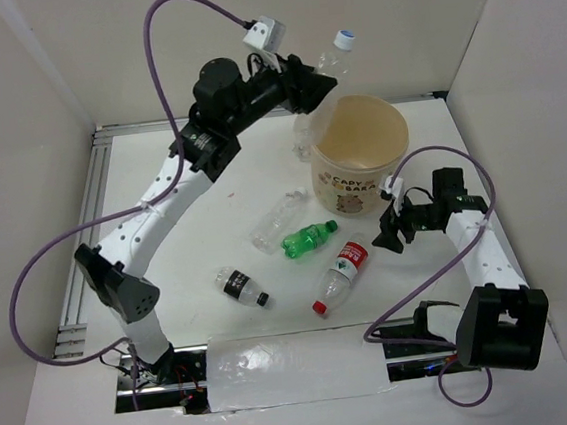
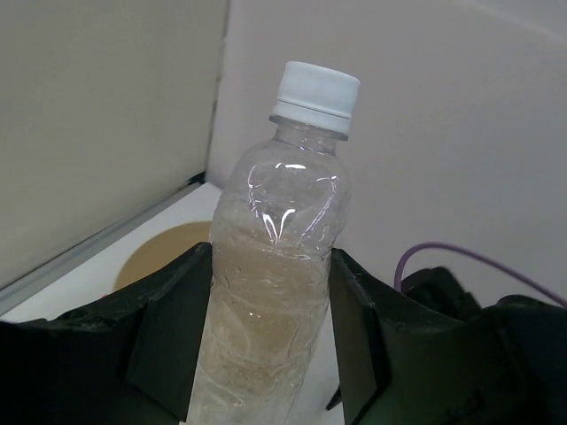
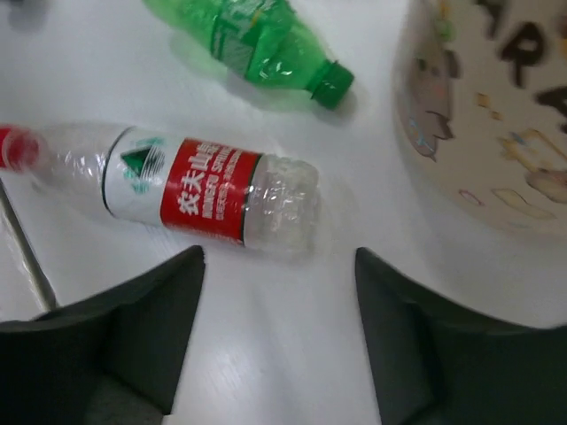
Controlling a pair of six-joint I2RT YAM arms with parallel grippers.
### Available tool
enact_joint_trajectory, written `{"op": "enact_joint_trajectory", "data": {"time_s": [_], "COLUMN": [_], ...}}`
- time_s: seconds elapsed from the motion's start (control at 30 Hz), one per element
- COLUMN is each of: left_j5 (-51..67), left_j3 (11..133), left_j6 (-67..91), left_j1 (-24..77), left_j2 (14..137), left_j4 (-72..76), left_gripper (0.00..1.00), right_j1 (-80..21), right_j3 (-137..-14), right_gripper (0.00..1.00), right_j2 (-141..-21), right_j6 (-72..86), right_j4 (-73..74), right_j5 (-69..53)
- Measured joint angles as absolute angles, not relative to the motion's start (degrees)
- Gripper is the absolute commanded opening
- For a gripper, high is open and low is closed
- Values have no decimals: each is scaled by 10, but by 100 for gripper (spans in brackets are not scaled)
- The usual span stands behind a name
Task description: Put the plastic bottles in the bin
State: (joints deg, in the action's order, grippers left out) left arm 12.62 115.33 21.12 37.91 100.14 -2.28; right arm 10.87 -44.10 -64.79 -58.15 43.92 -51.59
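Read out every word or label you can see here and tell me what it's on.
"CAPY" above "BARA", roughly: dark lettering on the side of the bin.
"农夫山泉": white on the red-label bottle; smaller print beneath is blurred.
Green bottle: label print unreadable.
Black-labelled bottle: too small to read.
Clear bottle in the left pincer: no label seen.

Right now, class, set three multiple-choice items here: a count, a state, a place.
1. How many bottles lie on the white table? A two B four C five
2. The right gripper is: A open, empty B shut, empty C shut on a bottle
3. The clear plastic white-capped bottle is: A on the table B in the right gripper C in the left gripper
Key: B, clear bottle, green bottle, black-labelled bottle, red-labelled bottle lie there; A, fingers apart, nothing between; C, fingers clamp its sides.
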Motion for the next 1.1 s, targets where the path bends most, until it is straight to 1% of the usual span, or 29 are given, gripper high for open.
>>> {"op": "enact_joint_trajectory", "data": {"time_s": [0.13, 0.2, 0.23, 0.27, 0.3, 0.33, 0.37, 0.47, 0.6, 0.73, 0.8, 0.97, 1.07, 1.1], "left_j5": [149, 146, 142, 137, 131, 125, 120, 105, 94, 74, 51, -28, -74, -89], "left_j3": [1177, 1179, 1183, 1187, 1189, 1192, 1192, 1197, 1245, 1243, 1179, 891, 752, 710], "left_j6": [245, 257, 259, 259, 259, 259, 257, 256, 254, 243, 236, 228, 250, 260], "left_j1": [397, 406, 409, 414, 417, 422, 423, 431, 435, 434, 434, 426, 386, 359], "left_j2": [1064, 1096, 1112, 1130, 1145, 1160, 1170, 1193, 1207, 1174, 1114, 863, 728, 689], "left_j4": [55, 76, 78, 80, 79, 77, 74, 64, 37, 38, 36, -1, -32, -49], "left_gripper": [0, 2, 8, 19, 35, 83, 99, 100, 100, 100, 100, 100, 100, 100], "right_j1": [93, 85, 79, 73, 65, 57, 50, 21, -27, -105, -142, -225, -265, -279], "right_j3": [-421, -410, -407, -407, -407, -407, -407, -407, -405, -395, -392, -389, -379, -373], "right_gripper": [95, 97, 98, 99, 99, 99, 99, 99, 99, 99, 99, 99, 93, 82], "right_j2": [-632, -618, -610, -604, -598, -592, -589, -585, -585, -596, -613, -670, -708, -725], "right_j6": [-694, -734, -753, -769, -783, -797, -812, -868, -928, -957, -971, -1017, -1035, -1038], "right_j4": [492, 503, 508, 512, 512, 512, 512, 515, 513, 493, 480, 463, 438, 428], "right_j5": [-531, -535, -538, -540, -542, -545, -546, -547, -544, -517, -496, -428, -386, -370]}}
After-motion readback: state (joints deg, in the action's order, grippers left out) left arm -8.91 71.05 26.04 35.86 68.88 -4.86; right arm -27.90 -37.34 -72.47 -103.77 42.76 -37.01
